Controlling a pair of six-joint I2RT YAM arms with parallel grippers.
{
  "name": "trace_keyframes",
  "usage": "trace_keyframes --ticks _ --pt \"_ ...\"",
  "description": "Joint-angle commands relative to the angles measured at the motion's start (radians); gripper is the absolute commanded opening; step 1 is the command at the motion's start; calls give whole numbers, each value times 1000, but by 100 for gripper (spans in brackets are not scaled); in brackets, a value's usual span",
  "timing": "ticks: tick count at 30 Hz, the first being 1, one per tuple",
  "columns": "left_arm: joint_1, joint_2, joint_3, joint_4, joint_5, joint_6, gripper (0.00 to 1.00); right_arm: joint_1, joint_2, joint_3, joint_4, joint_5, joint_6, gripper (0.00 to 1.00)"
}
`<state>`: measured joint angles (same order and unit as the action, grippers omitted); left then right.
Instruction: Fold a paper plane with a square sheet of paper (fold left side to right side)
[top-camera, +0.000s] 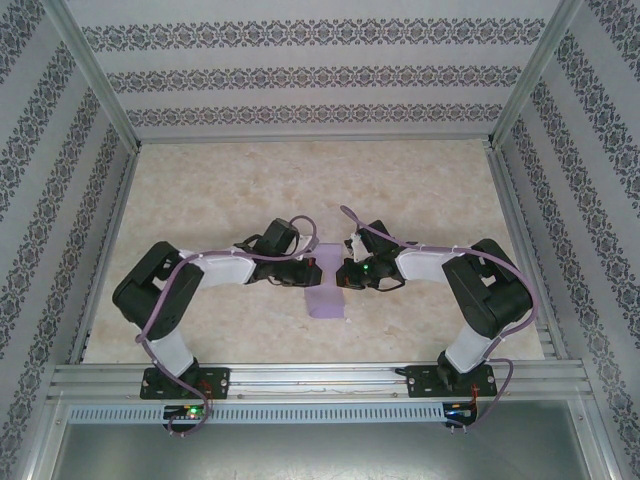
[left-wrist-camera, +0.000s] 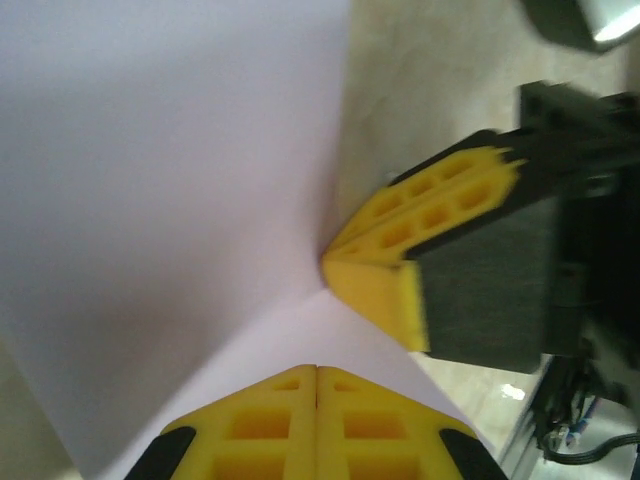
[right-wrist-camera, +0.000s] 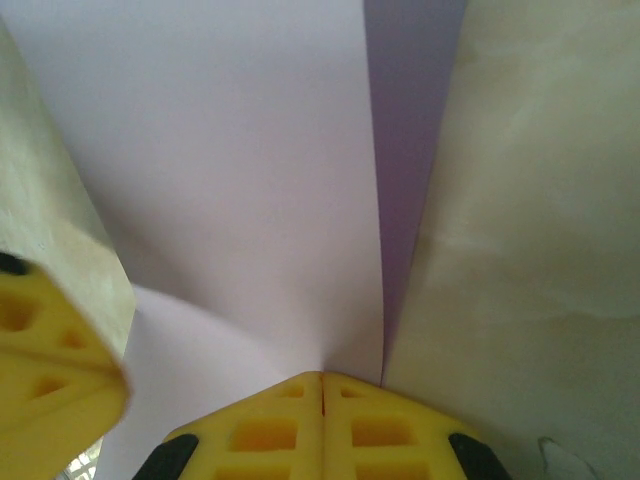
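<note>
The square sheet of paper (top-camera: 325, 302) is lavender and lies at the middle of the table, part of it raised between the two arms. My left gripper (top-camera: 320, 271) and right gripper (top-camera: 341, 272) meet tip to tip over it. In the left wrist view the sheet (left-wrist-camera: 180, 180) tents upward, and my left gripper (left-wrist-camera: 317, 370) is shut with its yellow tips just above it. The right gripper's fingers (left-wrist-camera: 390, 280) grip the ridge just beyond. In the right wrist view my right gripper (right-wrist-camera: 321, 378) is shut on the sheet (right-wrist-camera: 230, 180), where creases converge. A left fingertip (right-wrist-camera: 50, 370) shows nearby.
The marble-patterned table (top-camera: 430, 190) is bare around the paper. Aluminium rails (top-camera: 320, 380) run along the near edge where both arm bases stand. Patterned walls close in the left, right and back sides.
</note>
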<state>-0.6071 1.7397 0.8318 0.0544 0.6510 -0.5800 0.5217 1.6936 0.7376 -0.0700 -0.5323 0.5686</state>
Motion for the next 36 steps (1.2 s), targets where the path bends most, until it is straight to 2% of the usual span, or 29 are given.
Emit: trace_keyframes --ticks 1,12,22,28,36 --pt "-8 30 6 21 -3 0 3 7 67 -55 -130 137 -26 0" --pt "-8 76 -25 6 -30 -1 3 9 41 -32 -98 68 -23 0" --pt "-8 95 -32 14 -37 -9 2 -2 -86 -15 51 -88 38 0" --pt "-10 94 -21 8 -36 -9 2 22 -3 23 128 -103 85 0" --pt "-11 90 -15 -13 -42 5 2 41 105 68 132 -28 102 0"
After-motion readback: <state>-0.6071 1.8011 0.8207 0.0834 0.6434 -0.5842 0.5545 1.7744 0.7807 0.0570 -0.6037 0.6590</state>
